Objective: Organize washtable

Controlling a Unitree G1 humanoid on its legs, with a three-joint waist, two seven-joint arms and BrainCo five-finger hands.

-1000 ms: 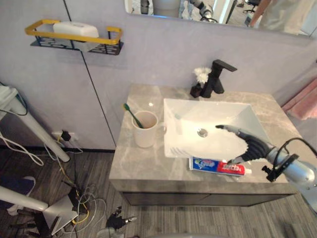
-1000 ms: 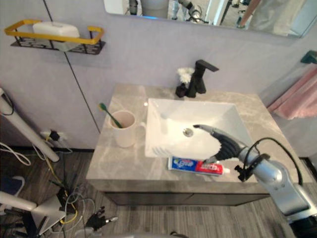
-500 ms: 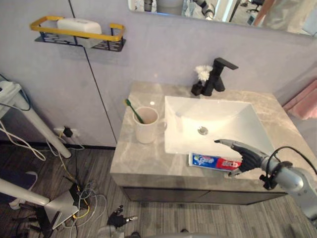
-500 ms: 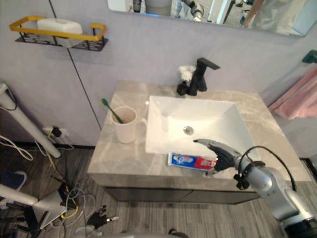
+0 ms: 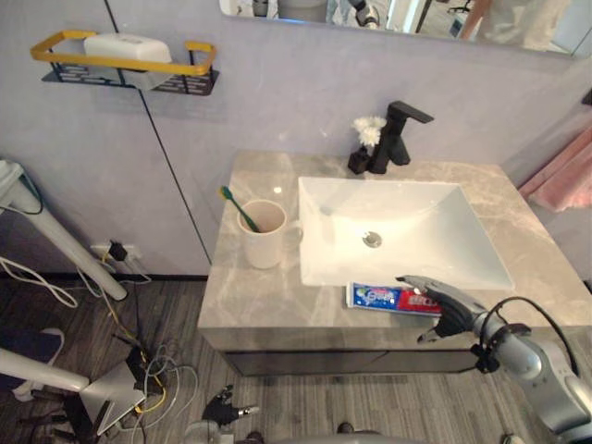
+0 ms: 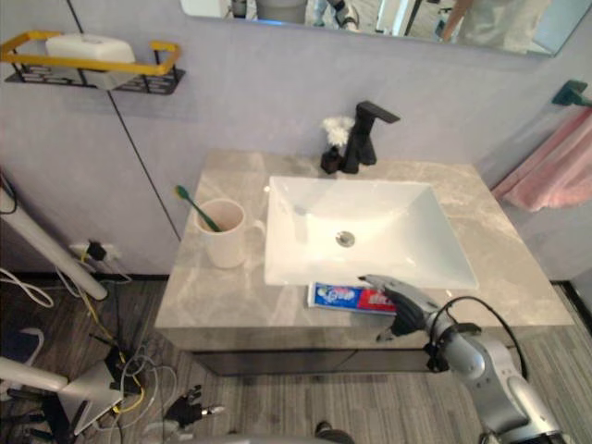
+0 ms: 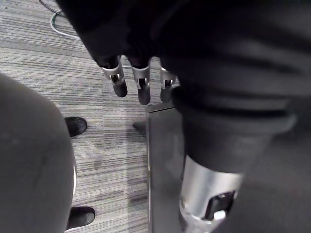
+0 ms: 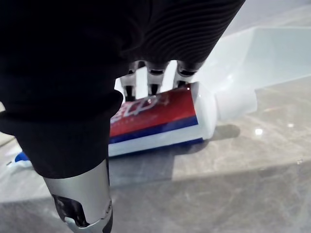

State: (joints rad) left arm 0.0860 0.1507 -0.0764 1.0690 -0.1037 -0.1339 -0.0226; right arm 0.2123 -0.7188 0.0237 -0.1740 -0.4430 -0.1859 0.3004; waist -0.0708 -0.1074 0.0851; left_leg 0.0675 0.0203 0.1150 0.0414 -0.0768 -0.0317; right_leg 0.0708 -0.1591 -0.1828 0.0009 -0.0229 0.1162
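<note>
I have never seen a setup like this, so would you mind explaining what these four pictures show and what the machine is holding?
This is a humanoid robot with two metal-fingered hands. The two wide pictures come from its head camera, looking down at a washtable; the two close ones come from cameras on its wrists. Beside the sink stands a mug with a toothbrush in it; a toothpaste tube lies at the front edge. The right hand is open over the tube, not gripping it. The left hand hangs open above the floor, holding nothing.
</note>
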